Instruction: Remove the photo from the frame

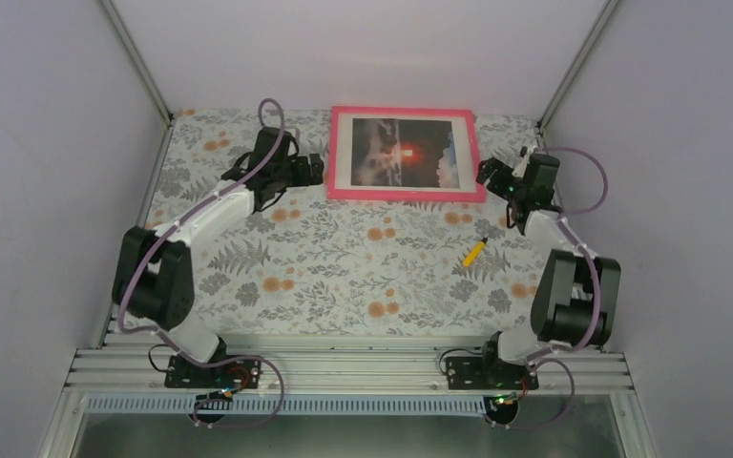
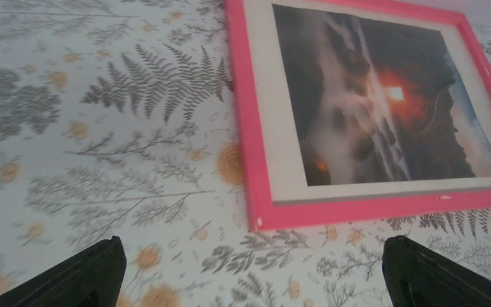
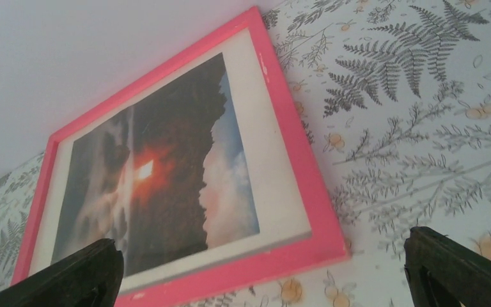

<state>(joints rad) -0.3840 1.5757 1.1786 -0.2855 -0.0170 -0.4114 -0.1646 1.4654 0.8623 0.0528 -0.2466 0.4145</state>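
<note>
The frame [image 2: 254,160] is wholly visible from above; the tiny yellow item [image 1: 474,252] is perhaps a pen.

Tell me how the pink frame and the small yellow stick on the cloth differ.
The frame is large, pink and rectangular; the yellow stick is small and slim with a dark tip. The frame sits square at the far edge of the floral tablecloth, while the yellow stick lies diagonally farther forward, toward the right. The frame holds a photo; the yellow stick holds nothing. Both lie flat on the cloth.
</note>
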